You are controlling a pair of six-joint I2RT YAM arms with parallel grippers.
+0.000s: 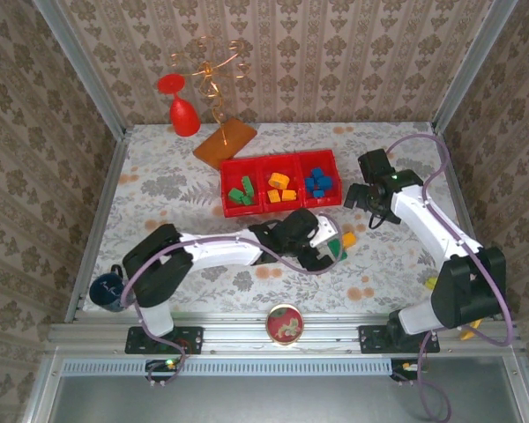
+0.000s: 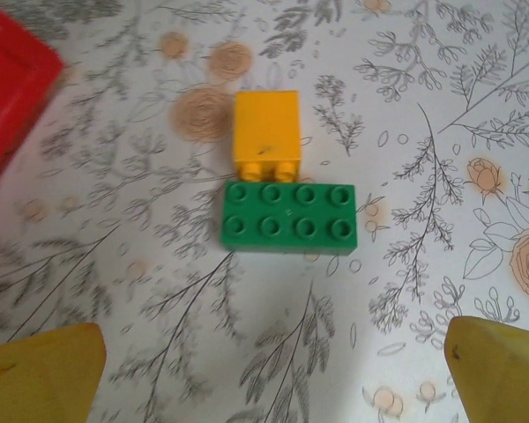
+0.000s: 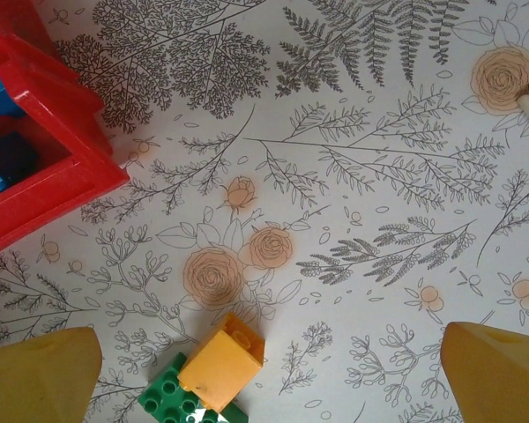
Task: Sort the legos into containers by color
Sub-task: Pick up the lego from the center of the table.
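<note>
Red tray (image 1: 263, 210) on far half of table, three compartments in row; left one holds green legos (image 1: 241, 194), middle one orange-yellow legos (image 1: 280, 187), right one blue legos (image 1: 318, 182); two loose bricks on table near tray's right end: green brick (image 2: 288, 216) flat, studs up; orange-yellow brick (image 2: 266, 137) touching its long side; left gripper (image 2: 269, 374) above pair, fingers spread wide, holding nothing; right gripper (image 1: 368, 207) just beside tray's right end, jaws wide apart, empty.
</note>
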